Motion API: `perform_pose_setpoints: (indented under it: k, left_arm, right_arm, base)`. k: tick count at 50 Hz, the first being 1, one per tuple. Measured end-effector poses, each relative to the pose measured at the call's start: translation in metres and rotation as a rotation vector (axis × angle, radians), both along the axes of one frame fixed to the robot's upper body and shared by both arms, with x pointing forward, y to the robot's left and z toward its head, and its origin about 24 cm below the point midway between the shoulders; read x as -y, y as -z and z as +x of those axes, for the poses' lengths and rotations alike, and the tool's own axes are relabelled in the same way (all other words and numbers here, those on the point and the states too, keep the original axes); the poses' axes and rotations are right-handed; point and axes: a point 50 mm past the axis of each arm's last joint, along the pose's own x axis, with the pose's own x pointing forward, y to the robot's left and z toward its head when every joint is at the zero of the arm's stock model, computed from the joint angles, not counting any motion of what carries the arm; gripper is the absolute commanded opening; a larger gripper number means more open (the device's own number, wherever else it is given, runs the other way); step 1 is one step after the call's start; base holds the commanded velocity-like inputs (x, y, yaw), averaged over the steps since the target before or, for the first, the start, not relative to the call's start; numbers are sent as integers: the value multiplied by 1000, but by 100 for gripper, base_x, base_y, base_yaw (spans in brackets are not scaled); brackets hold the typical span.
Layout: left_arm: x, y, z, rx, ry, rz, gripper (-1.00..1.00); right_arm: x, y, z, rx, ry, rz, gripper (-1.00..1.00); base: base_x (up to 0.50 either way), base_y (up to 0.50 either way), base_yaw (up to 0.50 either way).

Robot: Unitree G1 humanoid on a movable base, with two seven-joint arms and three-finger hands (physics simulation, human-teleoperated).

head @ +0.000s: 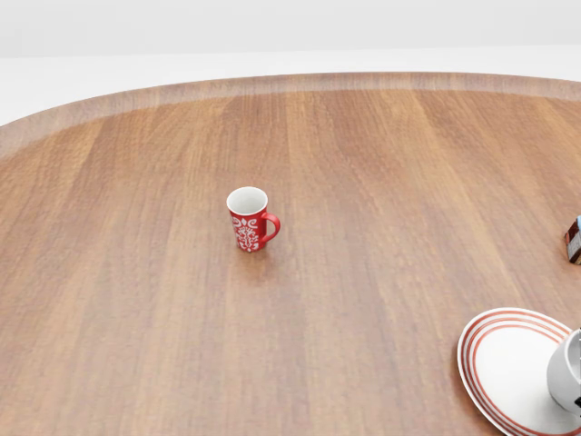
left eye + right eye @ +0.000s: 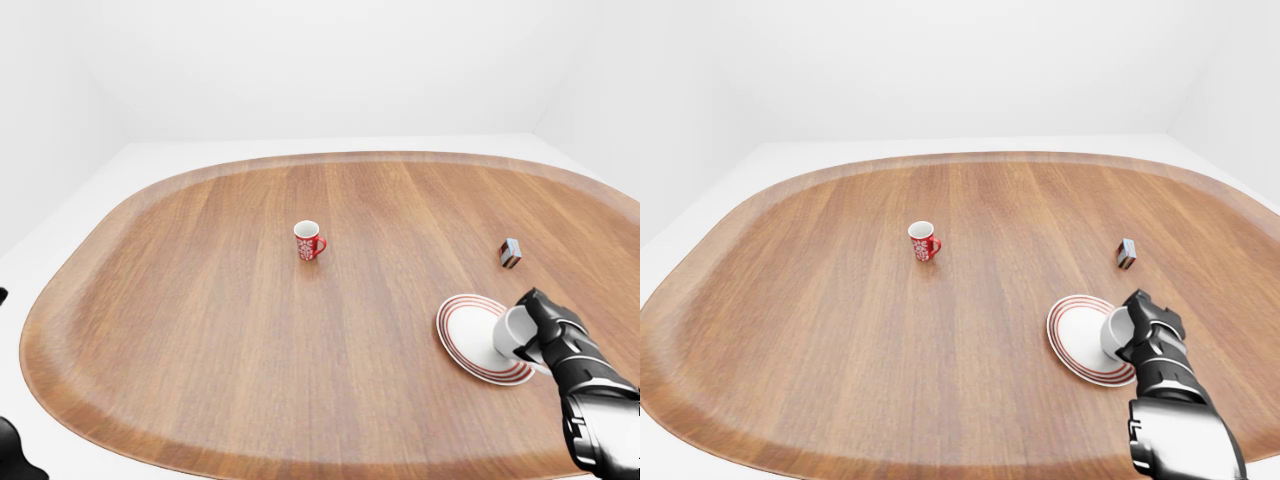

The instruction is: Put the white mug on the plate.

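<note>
Holding the white mug [image 2: 510, 332] in the right hand [image 2: 1145, 335], fingers wrapped round its body, the robot has it tilted, mouth facing the view's left, over the right part of the plate [image 2: 470, 340]. Whether the mug's base or side already touches the plate cannot be told from these views; in the head view the mug [image 1: 567, 371] sits at the plate's right edge, cut off by the frame. Plate is white with red rings, lying flat on the wooden table [image 2: 250, 330] at lower right of the eye views. Left hand: only a dark scrap at the left-eye view's bottom left corner, state cannot be told. Red patterned mug [image 1: 250, 219] stands upright mid-table, well apart, a distractor. Small dark box [image 2: 511, 253] sits above the plate in the eye views, apart from it. Handling judgement: mug looks like glazed ceramic, so rigid, smooth and likely slippery, moderately heavy for three fingers, chip-prone if dropped onto the plate. Grip round the body seems right; handle side not clearly visible. Likely next need: tip it upright and lower gently, centred more toward the plate's middle, before letting go, since the plate may slide on smooth wood.
</note>
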Motion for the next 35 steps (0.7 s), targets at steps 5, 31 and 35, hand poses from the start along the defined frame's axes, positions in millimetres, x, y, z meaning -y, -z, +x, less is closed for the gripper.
perform_pose_setpoints:
  k: [5, 31, 35]
  left_arm:
    - [1, 1, 0, -3, 1, 2, 100]
    - [2, 1, 1, -6, 3, 5, 100]
    - [2, 2, 1, -7, 4, 5, 100]
  right_arm:
    - [-6, 7, -1, 17, 9, 15, -100]
    - [-22, 19, 1, 77, 29, 40, -100]
    - [-22, 19, 1, 77, 30, 42, -100]
  base:
    - [0, 0, 0]
    - [0, 0, 0]
    - [0, 0, 0]
